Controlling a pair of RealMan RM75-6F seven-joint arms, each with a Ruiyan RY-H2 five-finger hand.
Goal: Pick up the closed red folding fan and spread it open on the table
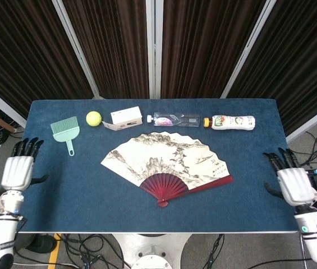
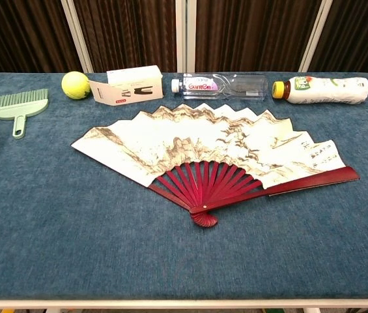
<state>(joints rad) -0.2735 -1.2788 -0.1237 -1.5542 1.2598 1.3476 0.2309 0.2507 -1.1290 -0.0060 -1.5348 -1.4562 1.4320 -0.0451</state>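
The red folding fan (image 1: 165,163) is lying fully spread on the blue tabletop (image 1: 63,185). The left hand (image 1: 17,170) and right hand (image 1: 293,183) are hovering off opposite edges, fingers apart, holding nothing.

light: bright, even | shadows: faint | focus: sharp | glare: none

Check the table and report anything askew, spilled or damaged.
Nothing is spilled or visibly damaged. The red folding fan lies spread flat. The clear water bottle and the yellow-capped bottle lie on their sides, capped. Both the left hand and the right hand hold nothing.
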